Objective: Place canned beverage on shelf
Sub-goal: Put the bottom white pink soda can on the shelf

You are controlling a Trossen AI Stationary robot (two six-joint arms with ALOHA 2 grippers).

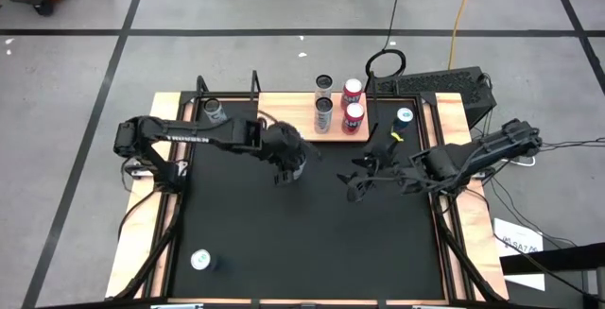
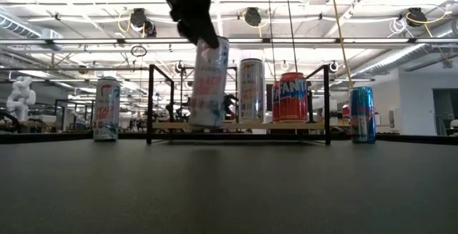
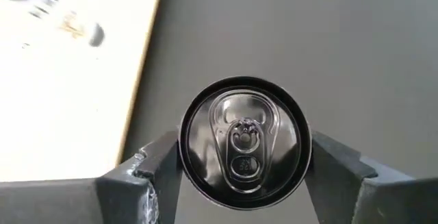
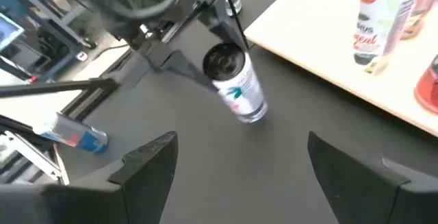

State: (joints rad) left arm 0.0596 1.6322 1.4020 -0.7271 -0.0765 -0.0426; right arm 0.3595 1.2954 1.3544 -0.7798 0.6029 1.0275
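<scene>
My left gripper (image 1: 288, 165) is shut on a tall white-and-silver can (image 2: 209, 84), held above the black mat just in front of the shelf. The shelf (image 1: 293, 120) is a light-wood board with black end rails at the table's far side. It carries two silver cans (image 1: 323, 101) and two red cans (image 1: 353, 103), all upright. My right gripper (image 1: 359, 179) is open and empty, to the right of the held can over the mat. My left gripper pinches the can's upper wall just under the rim (image 3: 188, 152) between its two fingers (image 3: 154, 172). The fingers come from above, pointing down, one on each side. The can hangs below them, slightly tilted, its bottom (image 2: 206, 123) clear of the mat.
An upright can (image 1: 216, 111) stands left of the shelf and a blue can (image 1: 405, 117) right of it. Another can (image 1: 200, 260) stands near the mat's front left corner. The shelf's left half is bare wood (image 3: 68, 80).
</scene>
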